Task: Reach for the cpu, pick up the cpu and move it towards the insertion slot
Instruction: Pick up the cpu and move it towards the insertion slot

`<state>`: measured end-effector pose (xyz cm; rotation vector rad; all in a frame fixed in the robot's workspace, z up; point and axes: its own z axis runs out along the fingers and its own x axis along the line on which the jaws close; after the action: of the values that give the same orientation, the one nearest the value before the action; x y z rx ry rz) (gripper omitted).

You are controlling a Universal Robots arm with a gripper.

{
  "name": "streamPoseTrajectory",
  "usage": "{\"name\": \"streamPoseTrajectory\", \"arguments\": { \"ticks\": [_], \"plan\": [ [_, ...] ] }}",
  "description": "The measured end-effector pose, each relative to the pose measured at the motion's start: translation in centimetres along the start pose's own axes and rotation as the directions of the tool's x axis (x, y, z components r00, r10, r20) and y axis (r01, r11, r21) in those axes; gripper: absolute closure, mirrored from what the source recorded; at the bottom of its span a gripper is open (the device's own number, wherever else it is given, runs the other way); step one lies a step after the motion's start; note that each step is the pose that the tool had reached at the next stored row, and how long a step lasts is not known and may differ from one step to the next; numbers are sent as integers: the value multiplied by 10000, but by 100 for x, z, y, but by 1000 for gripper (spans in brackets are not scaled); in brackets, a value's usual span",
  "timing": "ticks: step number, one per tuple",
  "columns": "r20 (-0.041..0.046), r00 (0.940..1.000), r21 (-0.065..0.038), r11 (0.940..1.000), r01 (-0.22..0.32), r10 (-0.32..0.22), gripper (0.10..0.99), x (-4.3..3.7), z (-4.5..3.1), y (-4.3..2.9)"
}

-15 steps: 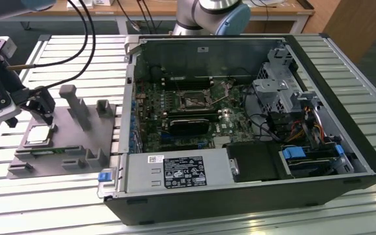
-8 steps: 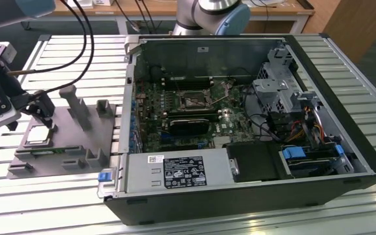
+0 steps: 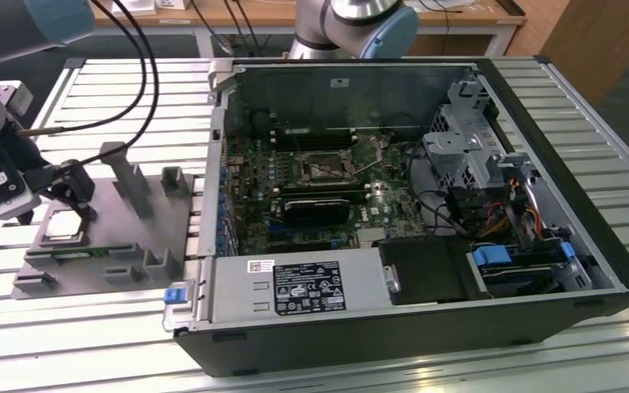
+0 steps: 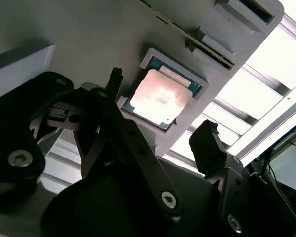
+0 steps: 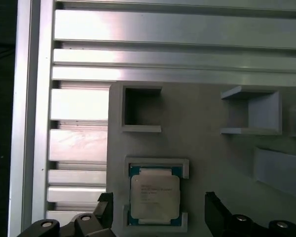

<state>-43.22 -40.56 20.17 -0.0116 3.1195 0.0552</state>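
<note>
The cpu (image 5: 154, 196) is a small square chip with a shiny metal top, lying flat in a grey recess of the fixture plate (image 5: 207, 148). In both wrist views my gripper (image 5: 159, 206) is open and hovers over it, one black fingertip (image 5: 104, 205) on each side, apart from the chip. The second wrist view shows the cpu (image 4: 160, 98) between the gripper's (image 4: 160, 111) spread fingers. In the exterior view the gripper (image 3: 72, 201) hangs over the cpu (image 3: 61, 228) at the exterior view's left. The insertion slot (image 3: 323, 169) sits on the motherboard inside the open computer case.
The grey fixture plate (image 3: 128, 237) carries upright posts (image 3: 128, 176) and a thin green memory strip (image 3: 74, 251). The open case (image 3: 402, 205) holds cables, drive cages and a power supply (image 3: 298, 288). Black cables (image 3: 128, 74) run from the arm above the slatted metal table (image 3: 128, 98).
</note>
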Motion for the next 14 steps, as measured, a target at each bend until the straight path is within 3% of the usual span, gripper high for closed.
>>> {"name": "streamPoseTrajectory", "arguments": {
  "ticks": [11,14],
  "plan": [
    [3,10000,11,10000,-50,50,263,10,163,-5],
    [2,10000,12,10000,-51,51,341,11,176,-6]
  ]
}}
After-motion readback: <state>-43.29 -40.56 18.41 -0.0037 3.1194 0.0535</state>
